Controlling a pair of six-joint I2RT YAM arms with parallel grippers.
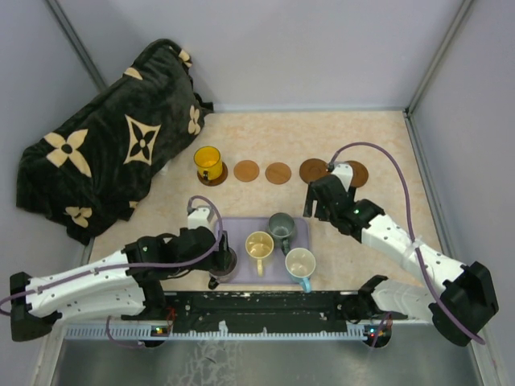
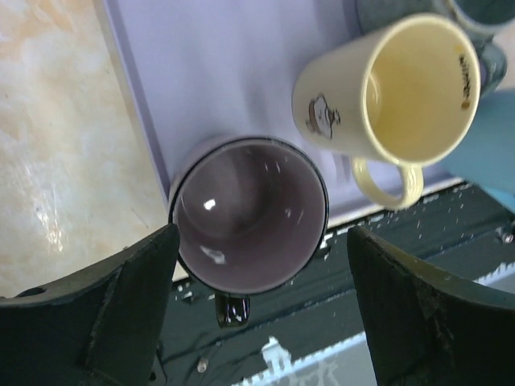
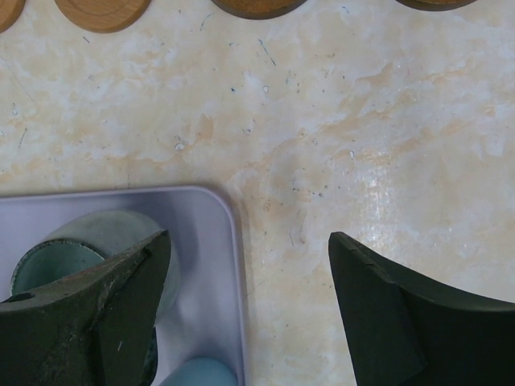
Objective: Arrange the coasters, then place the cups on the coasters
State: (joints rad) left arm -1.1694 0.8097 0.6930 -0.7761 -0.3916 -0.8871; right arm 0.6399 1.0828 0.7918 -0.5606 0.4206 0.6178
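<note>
Blanket [image 1: 105, 161]: black plush with a tan flower pattern, heaped far left on the desk [image 1: 386, 145]. Not part of the job.
Yellow cup [image 1: 208, 162]: upright on the leftmost coaster [image 1: 219, 179]. Looks done.
Left gripper [image 2: 261, 241]: open, jaws on either side of the mauve-grey cup, nothing clamped. The left finger is very near the rim; can't tell if it touches.
Mauve-grey cup [image 2: 249, 213]: upright in the near-left corner of the lavender tray [image 2: 217, 72], handle toward the near edge, out of the jaw line.
Handling: looks like glazed ceramic, so rigid, slick and liable to chip if knocked. Probably light. Best hold is across the body just under the rim, squeezed gently and kept off the handle.
Bare coasters [image 1: 278, 173]: four in a row right of the yellow cup, apart from each other. Thin flat wood-like discs, so an off-centre landing could skid one.
Cream cup [image 1: 259, 244]: mid-tray, handle toward the near edge, just beside the dark grey-green cup [image 1: 281, 227]. Can't tell if they touch.
White cup [image 1: 300, 263]: light blue handle, near-right corner of the tray.
Right gripper [image 3: 249, 241]: open and empty, over bare desk just off the tray's far-right corner, short of the coaster row.
</note>
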